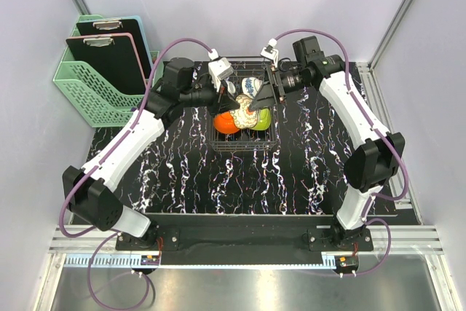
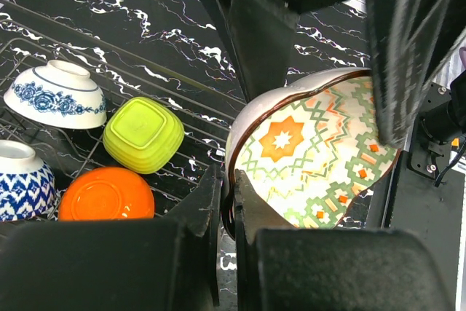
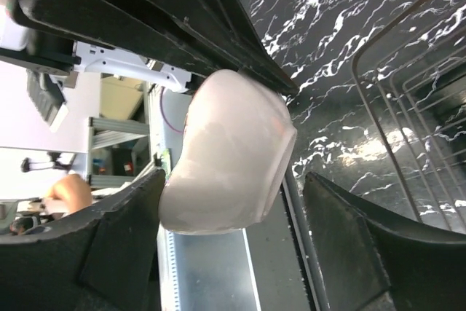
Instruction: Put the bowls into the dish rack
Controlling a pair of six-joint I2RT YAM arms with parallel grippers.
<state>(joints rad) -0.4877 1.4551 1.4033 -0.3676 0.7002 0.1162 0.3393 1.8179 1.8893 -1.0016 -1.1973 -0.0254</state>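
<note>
The dark wire dish rack (image 1: 220, 141) stands at the table's middle back. In it lie the orange bowl (image 2: 105, 194), the lime green bowl (image 2: 143, 134) and two blue-patterned white bowls (image 2: 57, 95) (image 2: 22, 180), all upside down. My left gripper (image 2: 226, 180) is shut on the rim of the cream-white bowl (image 2: 313, 151), whose inside has an orange and green pattern, held on edge over the rack. My right gripper (image 3: 234, 178) is open, its fingers (image 3: 124, 245) straddling that bowl (image 3: 229, 151). In the top view both grippers (image 1: 234, 105) (image 1: 258, 103) meet over the rack.
A mint green lattice basket (image 1: 84, 89) with clipboards stands at the back left. The rack sits on a black marbled mat (image 1: 182, 172). The rack's wires (image 3: 408, 129) lie below the right gripper.
</note>
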